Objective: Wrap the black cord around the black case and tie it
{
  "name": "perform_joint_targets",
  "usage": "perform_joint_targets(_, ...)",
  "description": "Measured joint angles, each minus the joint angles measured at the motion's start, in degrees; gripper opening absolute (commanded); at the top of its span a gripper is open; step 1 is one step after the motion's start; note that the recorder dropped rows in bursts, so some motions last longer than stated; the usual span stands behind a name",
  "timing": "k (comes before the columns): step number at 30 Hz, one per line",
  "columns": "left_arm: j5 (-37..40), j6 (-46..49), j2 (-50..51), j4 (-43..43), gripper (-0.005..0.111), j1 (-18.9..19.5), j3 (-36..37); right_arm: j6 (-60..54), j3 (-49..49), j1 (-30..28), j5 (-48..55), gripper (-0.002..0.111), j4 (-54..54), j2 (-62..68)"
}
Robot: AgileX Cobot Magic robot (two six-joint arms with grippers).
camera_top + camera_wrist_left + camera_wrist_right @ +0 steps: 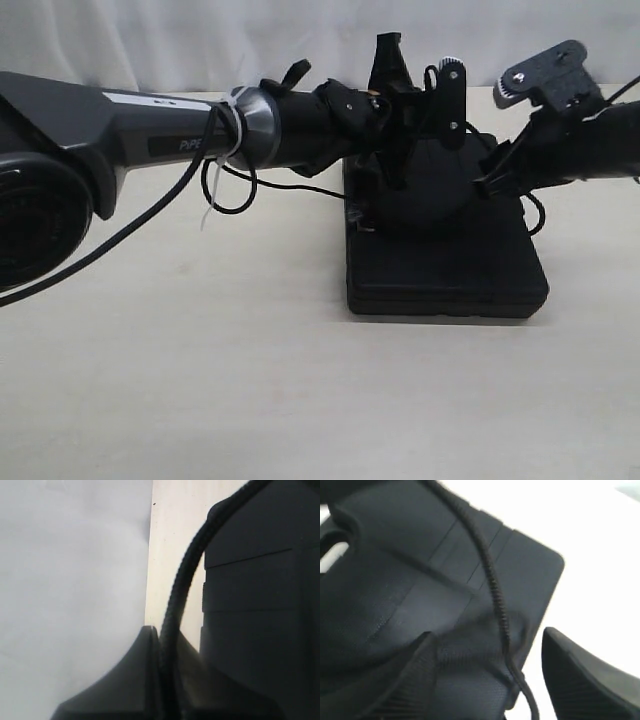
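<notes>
by the black case point(450, 265), the left gripper point(161, 650) pinches the black cord point(182, 580).

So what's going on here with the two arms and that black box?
Two robot arms are working over a case lying flat on the table. The left gripper is pinched shut on the cord, which runs from its fingers alongside the case. The right gripper is open just above the case, with the cord crossing the lid and passing between its fingers. No finished knot shows in these views.
</notes>
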Motion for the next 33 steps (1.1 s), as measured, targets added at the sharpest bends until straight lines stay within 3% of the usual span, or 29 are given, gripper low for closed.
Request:
perform_joint_targets(9, 0.7, 0.0, -0.1, -0.1, 0.000, 0.0, 0.0, 5.1, 1.7, -2.6, -1.5, 0.057, 2.1, -8.2)
perform_joint_targets(18, 6.6, -2.3, -3.5, -2.5, 0.000, 0.0, 0.0, 3.5, 1.9, 1.1, -10.0, 0.054, 3.2, 2.6)
perform_joint_targets(23, 16.3, -3.1, -5.5, -2.7, 0.000, 0.0, 0.0, 4.2, 1.9, 1.1, -16.6, 0.052, 3.3, 4.5)
perform_joint_targets(25, 23.3, -3.3, -6.0, -2.7, 0.000, 0.0, 0.0, 5.6, 1.9, 1.1, -19.3, 0.033, 3.4, 4.5)
perform_joint_targets(26, 24.7, -3.3, -6.0, -2.7, 0.000, 0.0, 0.0, 5.8, 1.9, 1.1, -19.6, 0.013, 3.4, 4.5)
perform_joint_targets(27, 26.7, -3.3, -6.0, -2.7, 0.000, -0.1, 0.0, 6.1, 1.9, 1.2, -19.7, 0.005, 3.4, 4.5)
perform_joint_targets(29, 27.1, -3.6, -6.3, -2.6, 0.000, -0.1, 0.0, 6.2, 1.9, 1.2, -19.7, 0.004, 3.4, 4.5)
perform_joint_targets(31, 25.6, -7.7, -6.8, -2.0, 0.012, -0.2, 0.0, 6.2, 1.9, 1.2, -19.7, 0.004, 3.6, 4.5)
perform_joint_targets(33, 25.3, -13.8, -7.9, 2.7, 0.040, -0.1, 0.0, 6.2, 1.9, 1.2, -19.7, 0.004, 5.2, 4.5)
